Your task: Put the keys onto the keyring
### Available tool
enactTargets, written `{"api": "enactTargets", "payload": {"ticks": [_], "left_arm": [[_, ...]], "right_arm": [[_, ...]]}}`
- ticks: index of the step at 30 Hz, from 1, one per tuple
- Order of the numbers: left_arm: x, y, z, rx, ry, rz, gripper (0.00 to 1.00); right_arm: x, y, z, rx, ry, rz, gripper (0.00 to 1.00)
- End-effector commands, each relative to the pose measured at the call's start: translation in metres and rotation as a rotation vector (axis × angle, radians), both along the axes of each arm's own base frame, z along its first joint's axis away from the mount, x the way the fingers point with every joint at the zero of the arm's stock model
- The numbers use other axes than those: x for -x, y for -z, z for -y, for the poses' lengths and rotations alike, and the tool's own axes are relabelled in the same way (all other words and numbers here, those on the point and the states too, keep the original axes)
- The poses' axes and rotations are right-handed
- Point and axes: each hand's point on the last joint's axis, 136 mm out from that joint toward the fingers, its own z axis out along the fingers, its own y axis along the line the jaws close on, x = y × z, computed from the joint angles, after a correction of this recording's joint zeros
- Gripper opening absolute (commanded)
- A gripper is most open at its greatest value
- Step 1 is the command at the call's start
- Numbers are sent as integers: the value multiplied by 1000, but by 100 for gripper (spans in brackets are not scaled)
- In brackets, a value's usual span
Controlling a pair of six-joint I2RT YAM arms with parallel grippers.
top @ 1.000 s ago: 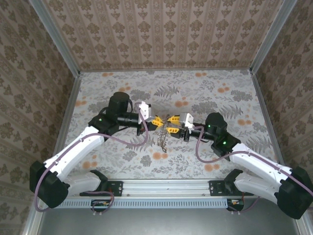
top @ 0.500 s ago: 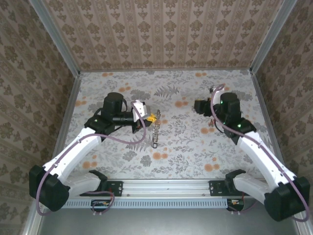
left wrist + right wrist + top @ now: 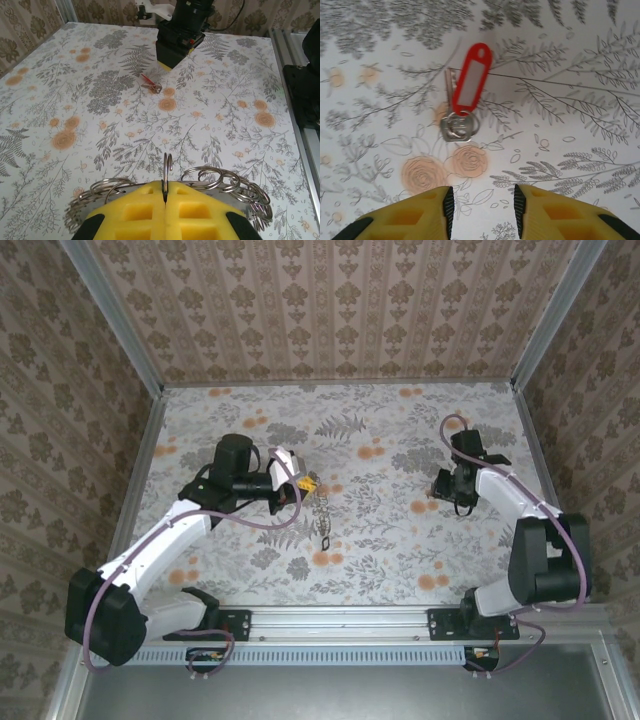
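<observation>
- Currently your left gripper sits left of the table's middle. Its yellow fingertips are pressed together on a thin metal keyring, which stands upright and edge-on in the seam between them.
- Linked to that keyring, a chain of rings curls out on both sides of the fingertips in the left wrist view. From above, the chain trails from the gripper toward the near edge. You cannot tell whether its end touches the table.
- Further right, a single key lies flat on the table, well apart from the keyring. A small ring at its head joins it to a red tag, which lies beside the blade.
- Your right gripper hovers over the right side of the table, pointing down. Its yellow fingertips are spread with nothing between them. The key lies just beyond the tips, not touching them.
</observation>
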Motion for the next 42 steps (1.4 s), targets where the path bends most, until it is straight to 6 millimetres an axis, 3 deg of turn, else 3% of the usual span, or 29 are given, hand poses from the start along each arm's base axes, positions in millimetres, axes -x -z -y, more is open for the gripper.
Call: {"api": "enactTargets", "payload": {"ticks": [1,9,15,21,26,33,42], "left_arm": [[0,-14,1,41,13,32,0],[-2,-4,1,24,6,5,0],[-3,1,1,16,-4,-10,0],[-5,3,1,13,-9,-24,0],[-4,3,1,13,-9,-27,0],[-5,4,1,11,-18,-40,0],[-5,4,1,7,-19,-41,0]], "right_arm": [[-1,-4,9,26,172,-44,45],[-18,5,26,194,319,-85,53],[-36,20,14,162,319,-96,58],[-45,34,12,162,305,-114,54],[-36,40,15,162,303,-128,46],[-20,23,25,198,312,-74,42],[8,35,25,136,366,-71,38]]}}
